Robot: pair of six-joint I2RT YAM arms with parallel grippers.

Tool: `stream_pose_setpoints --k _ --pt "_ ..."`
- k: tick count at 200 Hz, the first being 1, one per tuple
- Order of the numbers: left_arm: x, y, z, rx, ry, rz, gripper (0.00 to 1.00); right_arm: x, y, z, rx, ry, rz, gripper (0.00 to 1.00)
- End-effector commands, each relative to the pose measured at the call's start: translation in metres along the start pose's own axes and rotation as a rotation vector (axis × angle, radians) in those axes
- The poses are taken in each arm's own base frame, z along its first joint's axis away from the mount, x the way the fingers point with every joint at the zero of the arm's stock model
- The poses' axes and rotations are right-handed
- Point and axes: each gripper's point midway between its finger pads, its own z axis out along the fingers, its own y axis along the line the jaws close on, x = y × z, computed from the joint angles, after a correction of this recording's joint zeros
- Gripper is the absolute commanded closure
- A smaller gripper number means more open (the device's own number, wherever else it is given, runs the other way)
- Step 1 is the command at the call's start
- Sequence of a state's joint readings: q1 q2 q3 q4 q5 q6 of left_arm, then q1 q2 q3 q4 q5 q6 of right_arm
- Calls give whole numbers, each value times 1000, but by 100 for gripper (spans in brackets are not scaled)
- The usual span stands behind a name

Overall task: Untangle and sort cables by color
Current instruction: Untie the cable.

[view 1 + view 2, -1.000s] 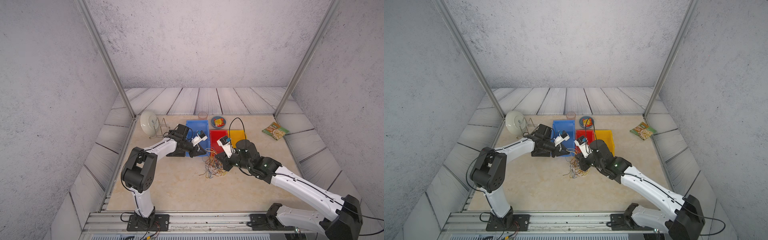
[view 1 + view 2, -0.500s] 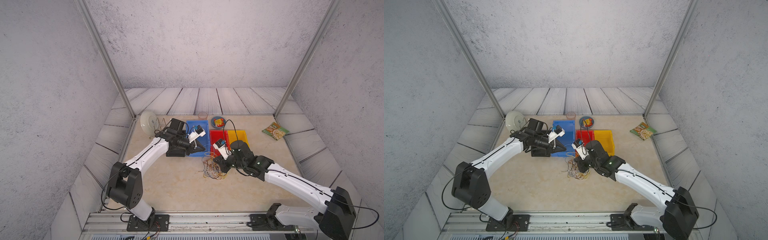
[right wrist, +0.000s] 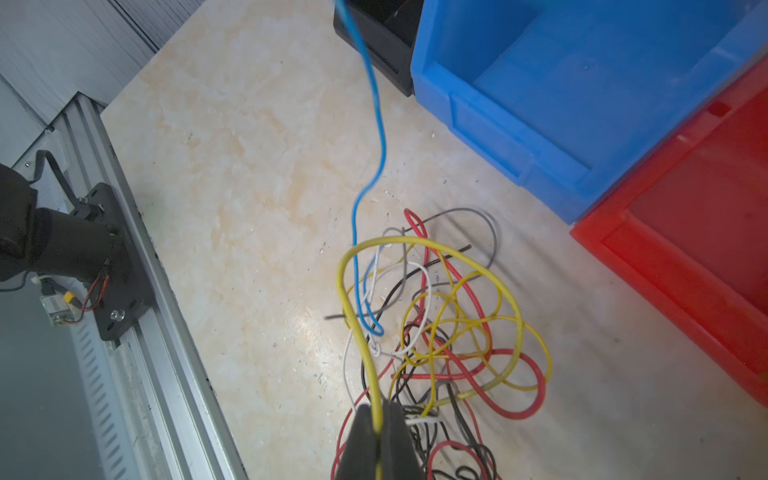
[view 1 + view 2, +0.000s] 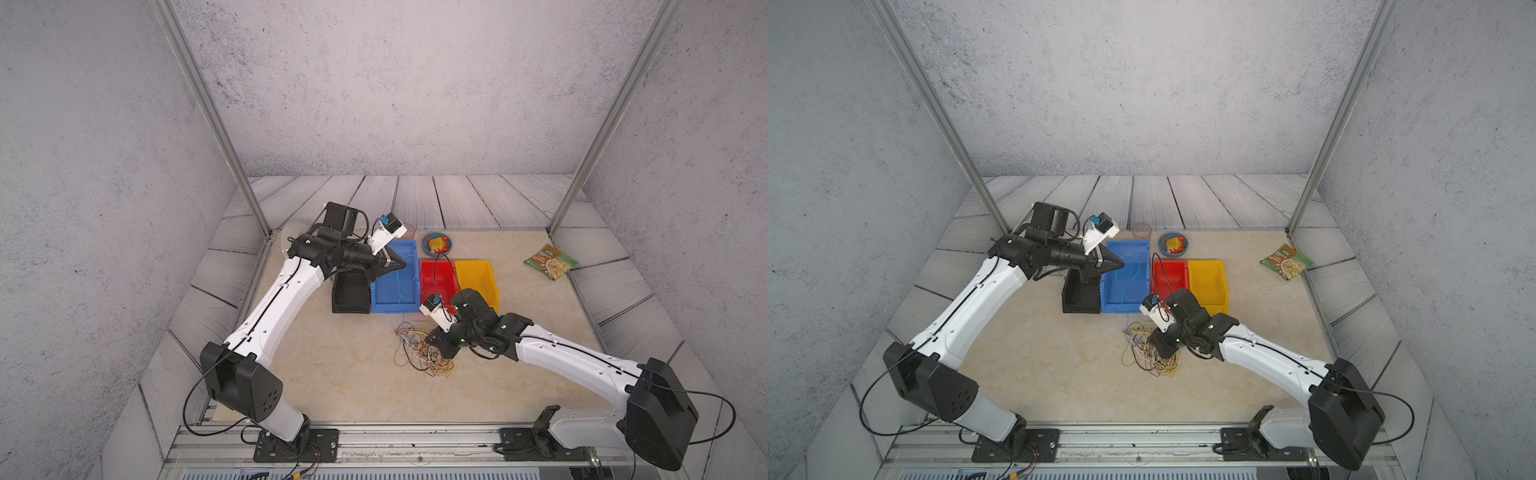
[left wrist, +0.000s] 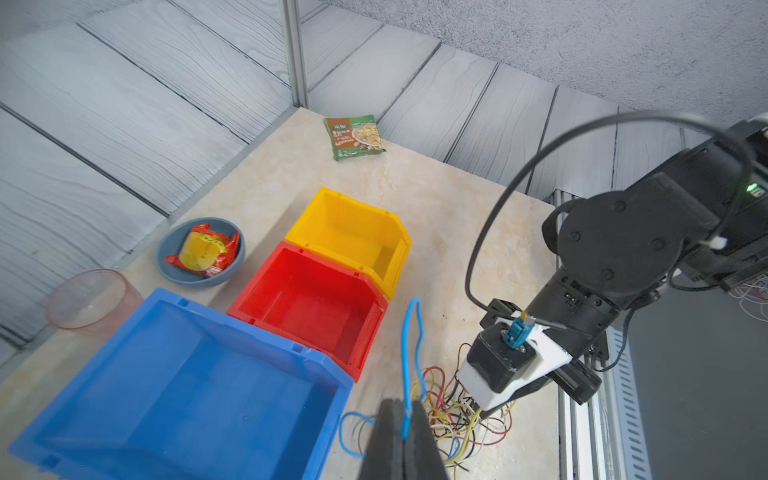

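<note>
Now: left claw (image 5: 402,436) is clamped on the blue cable (image 3: 376,104), the strand nipped between the pads. Right claw (image 3: 378,419) is clamped on a yellow cable (image 3: 399,239), low at the near edge of the heap (image 4: 424,351).

Blue cable: a narrow loop sticks out past the left pads. The long part hangs from the claw to the table (image 4: 332,374) and runs into the heap. Long axis: from the heap up and off toward the left claw. Its far end makes a U-bend inside the big yellow loop, among white and black strands. Over or under them: cannot tell.

Position: left claw is raised, over the blue bin (image 4: 395,305) in both top views. Right claw sits well below it, low above the table in front of the red bin (image 4: 436,274). Left arm alone has the blue strand; right arm is nearer the heap.

Judgement: next move likely draws the blue end out along the cable's own line, away from the right claw, then drops it in the blue bin. The hold on yellow should anchor the heap. Risk: the U-bend hooks the yellow loop and drags everything.

Around: black bin (image 4: 351,297) and yellow bin (image 4: 478,276) flank the row. Bowl (image 5: 199,253), cup (image 5: 91,299) and packet (image 5: 355,137) lie well apart, out of the path.
</note>
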State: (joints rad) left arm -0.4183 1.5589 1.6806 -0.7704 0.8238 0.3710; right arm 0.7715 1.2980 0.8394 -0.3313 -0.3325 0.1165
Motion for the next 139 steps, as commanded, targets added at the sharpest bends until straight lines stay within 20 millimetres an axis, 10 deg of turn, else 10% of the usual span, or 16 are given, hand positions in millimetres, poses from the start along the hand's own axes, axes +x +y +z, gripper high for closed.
stream_pose_setpoints --k 1,139 --pt "-7 -5 -23 -57 21 -22 100 7 2 5 -20 14 -15 100" --pt "-65 23 -132 -371 -91 -42 100 15 -7 6 31 10 -2 100"
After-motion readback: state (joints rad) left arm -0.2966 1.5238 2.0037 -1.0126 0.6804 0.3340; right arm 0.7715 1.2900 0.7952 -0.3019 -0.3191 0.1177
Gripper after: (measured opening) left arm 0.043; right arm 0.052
